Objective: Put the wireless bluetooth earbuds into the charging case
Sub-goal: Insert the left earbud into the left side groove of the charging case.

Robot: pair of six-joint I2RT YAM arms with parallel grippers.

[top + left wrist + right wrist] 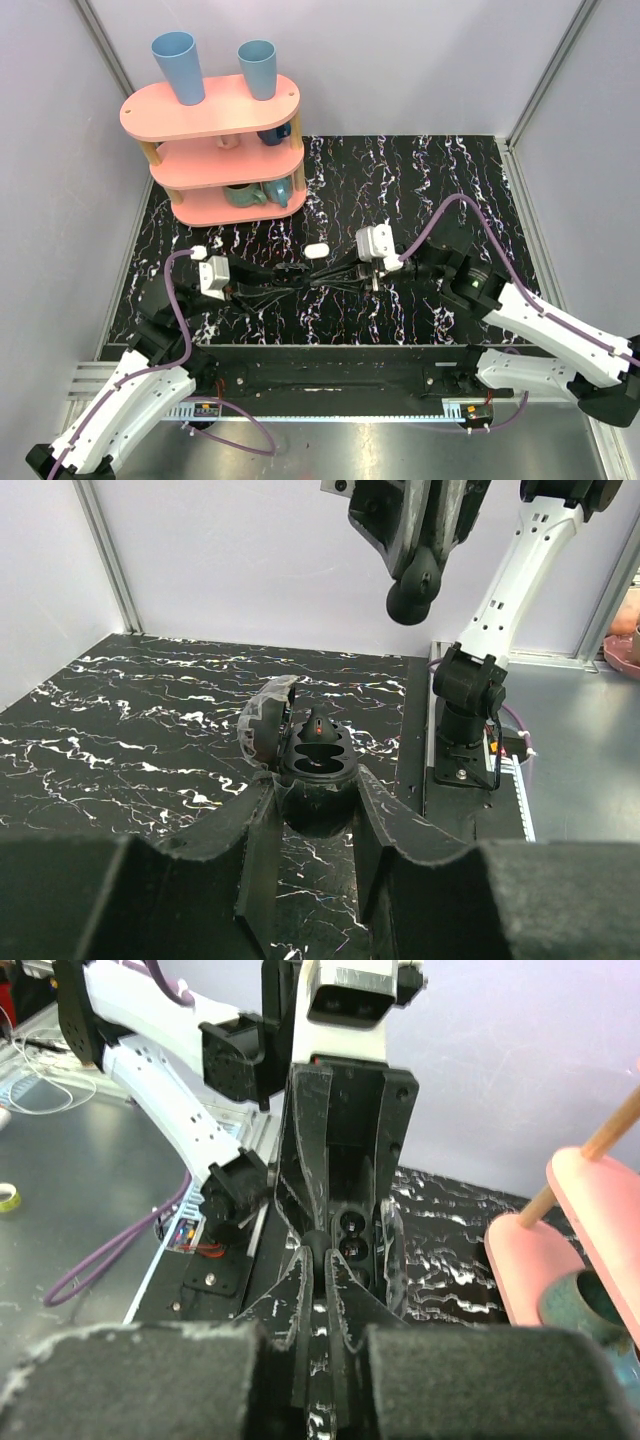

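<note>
The case that I see is dark, not white: an open charging case (318, 750) with its lid (258, 728) swung left. My left gripper (316, 802) is shut on its lower body and holds it over the tabletop. The wells look dark, and I cannot tell what is in them. My right gripper (328, 1260) is shut on a small dark rounded earbud (320, 1243) just beside the case (356, 1240). In the left wrist view it hangs above the case (415, 590). In the top view the two grippers (298, 272) (328, 276) meet mid-table.
A small white oval pebble-shaped piece (317, 250) lies on the table just beyond the grippers. One tiny white piece lies by the left wrist. A pink three-tier shelf (205, 115) with blue cups and mugs stands at the back left. A metal rail (330, 410) runs along the near edge.
</note>
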